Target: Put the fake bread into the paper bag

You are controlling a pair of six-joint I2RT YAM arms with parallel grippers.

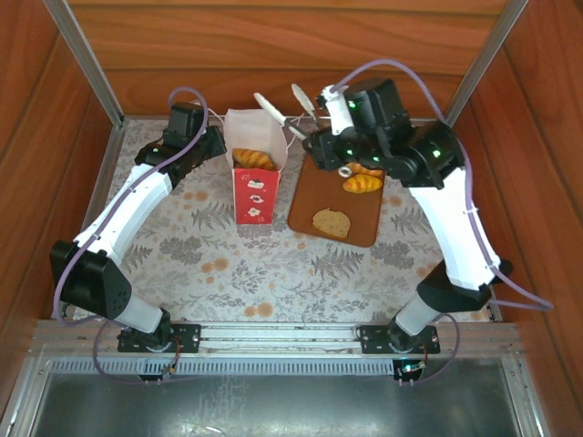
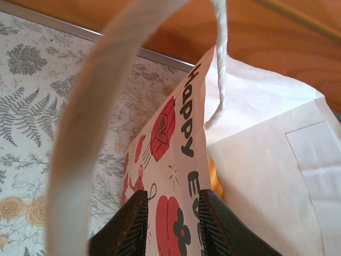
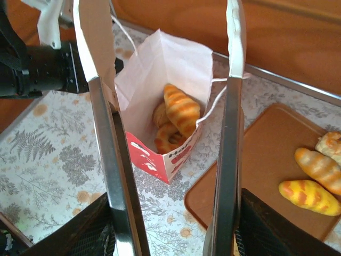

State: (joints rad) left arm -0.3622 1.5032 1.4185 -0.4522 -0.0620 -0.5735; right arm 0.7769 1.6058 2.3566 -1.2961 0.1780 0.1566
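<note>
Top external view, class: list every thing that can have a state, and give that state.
paper bag, upright, mouth open, pastries inside
left claw, partly open at the bag's side
right claw, partly open, holding tongs
croissants on the board, loose, not yet bagged
round slice, lying flat on the board

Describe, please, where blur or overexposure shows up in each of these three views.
Top external: evenly lit and sharp throughout. Left wrist: a white loop near the lens is badly blurred, while the bag print is crisp. Right wrist: the bag's white paper is bright but keeps its folds; the bread inside is clear.
</note>
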